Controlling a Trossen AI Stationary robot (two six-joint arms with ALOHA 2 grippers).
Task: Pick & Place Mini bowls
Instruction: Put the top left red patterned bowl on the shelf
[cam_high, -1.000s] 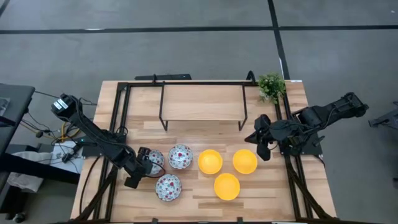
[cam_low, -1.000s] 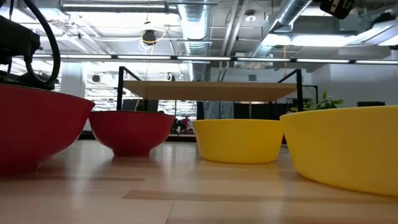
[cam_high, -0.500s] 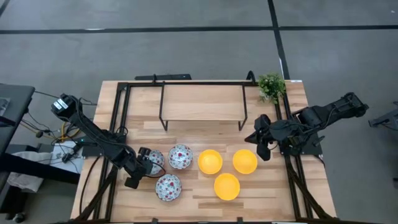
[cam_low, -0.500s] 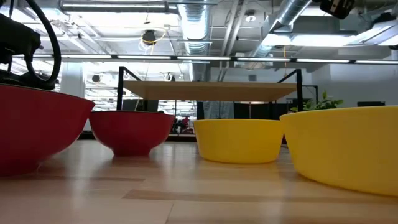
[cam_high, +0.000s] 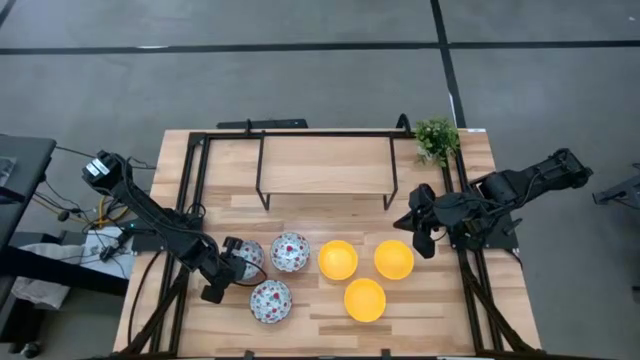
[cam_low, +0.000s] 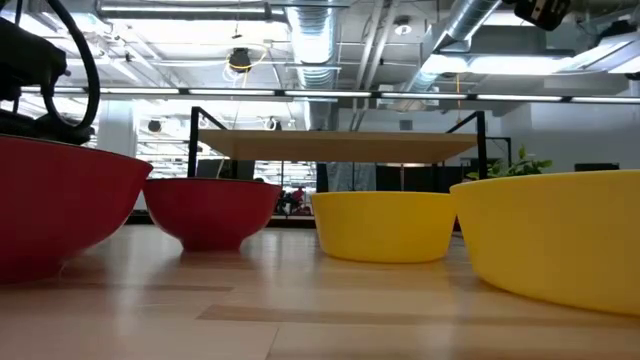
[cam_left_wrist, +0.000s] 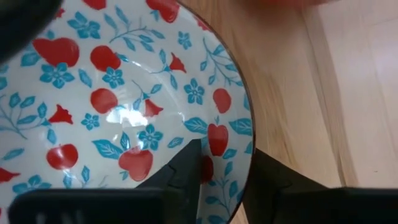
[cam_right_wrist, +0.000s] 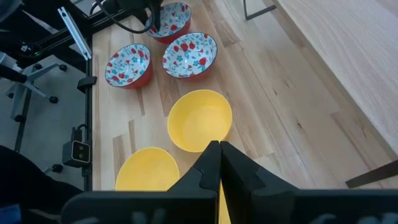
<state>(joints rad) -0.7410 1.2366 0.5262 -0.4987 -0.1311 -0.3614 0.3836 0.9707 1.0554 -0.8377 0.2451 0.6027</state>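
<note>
Left gripper (cam_high: 232, 262) is at about 8 o'clock on the table (cam_high: 330, 165), sitting on the leftmost patterned bowl (cam_left_wrist: 93, 99). Left wrist view: fingers (cam_left_wrist: 183, 171) straddle that bowl's rim, 1 inside, 1 outside, gap narrow. Can't tell if they're actually pinching it.

Other 2 patterned bowls: one (cam_high: 289, 251) just at 3 o'clock of the gripper, one (cam_high: 270, 300) at its 5 o'clock, nearer the front edge. All 3 are close together.

3 yellow bowls sit centre to right of centre: one (cam_high: 338, 259) beside the middle patterned bowl, one (cam_high: 394, 259) at 3 o'clock of that, one (cam_high: 364, 299) at 6 o'clock between them.

Right gripper (cam_high: 421, 240) waits at the table's 3 o'clock, just right of the yellow group, fingers (cam_right_wrist: 214, 163) pressed together, holding nothing.

Small green plant (cam_high: 436, 138) is at the back-right corner, 1 o'clock. Black frame shelf (cam_high: 325, 165) stands across the back half.
</note>
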